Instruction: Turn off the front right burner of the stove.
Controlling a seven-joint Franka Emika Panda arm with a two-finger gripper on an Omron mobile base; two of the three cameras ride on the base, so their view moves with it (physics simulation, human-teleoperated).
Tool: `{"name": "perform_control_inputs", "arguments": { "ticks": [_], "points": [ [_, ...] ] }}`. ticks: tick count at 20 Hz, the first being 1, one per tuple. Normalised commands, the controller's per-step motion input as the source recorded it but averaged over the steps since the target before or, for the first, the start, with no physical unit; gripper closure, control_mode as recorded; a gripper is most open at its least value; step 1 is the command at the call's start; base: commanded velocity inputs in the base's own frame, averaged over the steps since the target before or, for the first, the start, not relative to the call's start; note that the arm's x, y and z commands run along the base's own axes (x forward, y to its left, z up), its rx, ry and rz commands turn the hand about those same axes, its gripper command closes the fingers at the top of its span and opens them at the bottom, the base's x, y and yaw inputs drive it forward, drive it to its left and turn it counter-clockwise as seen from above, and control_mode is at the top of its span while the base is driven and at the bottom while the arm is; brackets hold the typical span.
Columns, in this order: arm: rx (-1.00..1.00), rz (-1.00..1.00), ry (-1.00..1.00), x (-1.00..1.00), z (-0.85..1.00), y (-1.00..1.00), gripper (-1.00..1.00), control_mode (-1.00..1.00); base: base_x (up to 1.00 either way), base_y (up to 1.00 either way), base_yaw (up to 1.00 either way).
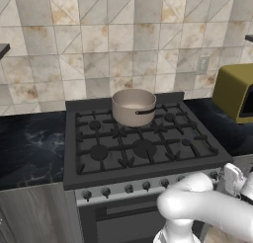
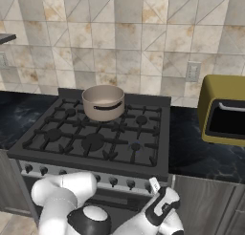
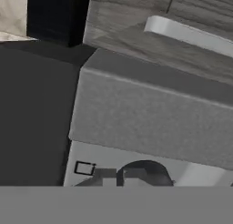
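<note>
Between two stretches of dark marbled counter (image 1: 29, 148) stood one stove (image 1: 71, 180), dark grey, with five burners under black grates and a silver panel of small dark knobs (image 2: 113, 181). One tan pot (image 1: 133, 106) sat at its back. Toward the near right corner lay the front right burner (image 1: 187, 142), a small round cap. Whether the gripper was parted or closed could not be told.

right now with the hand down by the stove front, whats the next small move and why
Probably ease the gripper in toward the knob and close on it. In the hand view the dark round knob sits low on the silver panel, by the finger tips, and in the base views the front right burner shows a faint blue spot, so it looks lit.
</note>
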Motion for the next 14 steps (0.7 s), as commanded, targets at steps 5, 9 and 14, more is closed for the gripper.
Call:
{"name": "perform_control_inputs", "arguments": {
  "ticks": [5,9,14],
  "points": [
    [0.49,0.18,-0.14,0.00,0.00,-0.12,1.00,-1.00,0.00,0.00,0.00],
    [0.34,0.17,-0.11,0.00,0.00,0.00,1.00,-1.00,0.00,0.00,0.00],
    [0.24,0.16,-0.11,-0.05,0.04,0.00,1.00,-1.00,0.00,0.00,0.00]
  ]
}}
